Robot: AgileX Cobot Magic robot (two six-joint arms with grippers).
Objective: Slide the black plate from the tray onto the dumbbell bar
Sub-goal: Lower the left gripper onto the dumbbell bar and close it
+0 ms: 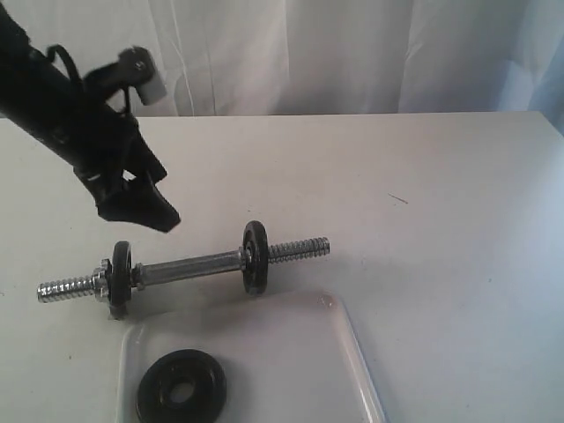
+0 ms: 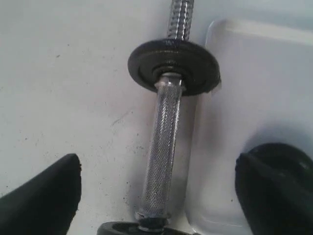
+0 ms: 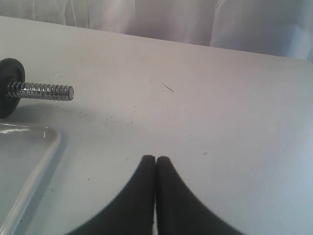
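Inspection finds the left gripper [image 1: 148, 206] hanging above the table [image 1: 441, 176] at the far left, clear of every object, with its jaws spread wide and nothing between them. In the left wrist view its fingers [image 2: 44, 198] stand either side of the bar's knurled grip without touching it. Below and just right of this gripper, the bar [image 1: 189, 267] lies on the table, running left to right with bare threaded ends on both sides. The left disc [image 1: 120, 271] stands on edge on the bar near its left end. The plate [image 1: 181, 388] lies flat in the near left part of the tray [image 1: 282, 352], in front of the bar and apart from it. The tray sits just beside the bar; whether they touch cannot be told. The right disc [image 1: 255, 257] stands on edge further along the bar, with thread showing beyond it. The right gripper [image 3: 155, 169] is outside the exterior view. Its wrist view shows the jaws closed tip to tip on nothing, over bare table near the bar's right threaded end and a tray corner.
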